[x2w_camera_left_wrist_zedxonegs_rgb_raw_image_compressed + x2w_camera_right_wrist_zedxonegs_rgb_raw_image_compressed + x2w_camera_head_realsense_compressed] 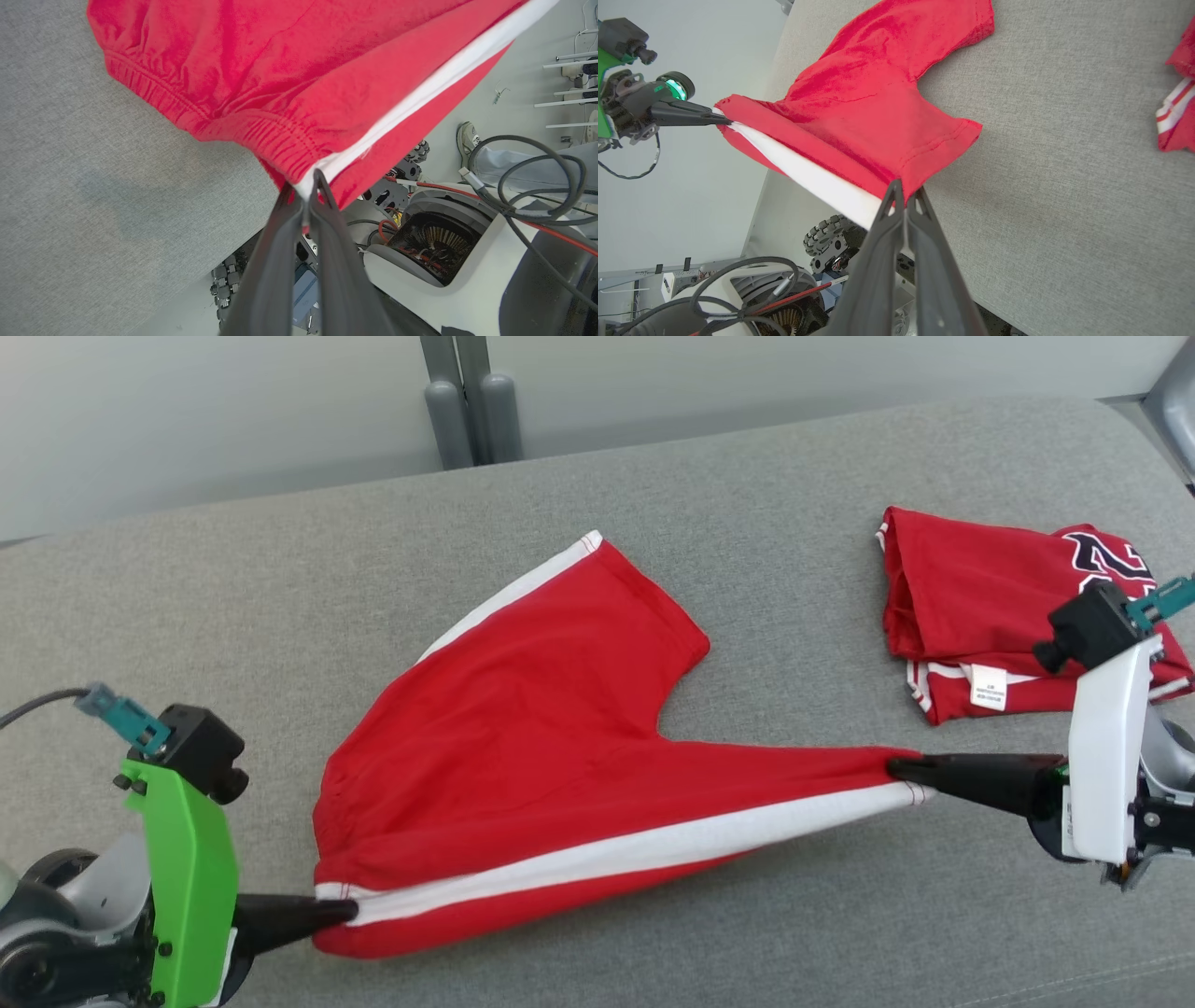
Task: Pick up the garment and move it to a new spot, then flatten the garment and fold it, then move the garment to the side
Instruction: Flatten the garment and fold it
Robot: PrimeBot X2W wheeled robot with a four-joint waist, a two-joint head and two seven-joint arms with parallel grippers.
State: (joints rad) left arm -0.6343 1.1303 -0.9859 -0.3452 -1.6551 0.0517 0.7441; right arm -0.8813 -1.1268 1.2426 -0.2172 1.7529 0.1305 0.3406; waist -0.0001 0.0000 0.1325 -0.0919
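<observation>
**Inspector:** Grippers first.

**Assessor:** The left gripper is clenched on the waistband corner of the shorts, where the white stripe begins. The right gripper is clamped on the hem of the near leg, at the stripe's other end.

**Inspector:** How does the garment lie?

**Assessor:** The striped edge is pulled taut between the two grippers, so the long axis runs left to right across the robot's front. The rest of the cloth trails away from that line onto the grey cushion. The far leg points toward the back and is slack and creased.

**Inspector:** Which arm is nearer?

**Assessor:** Neither. Each holds one end. In my judgement the next move depends on both arms travelling together and keeping that edge tight.

**Inspector:** Anything beyond?

**Assessor:** A folded jersey lies at the far right, apart from the shorts. I would keep the right arm clear of it.
</observation>
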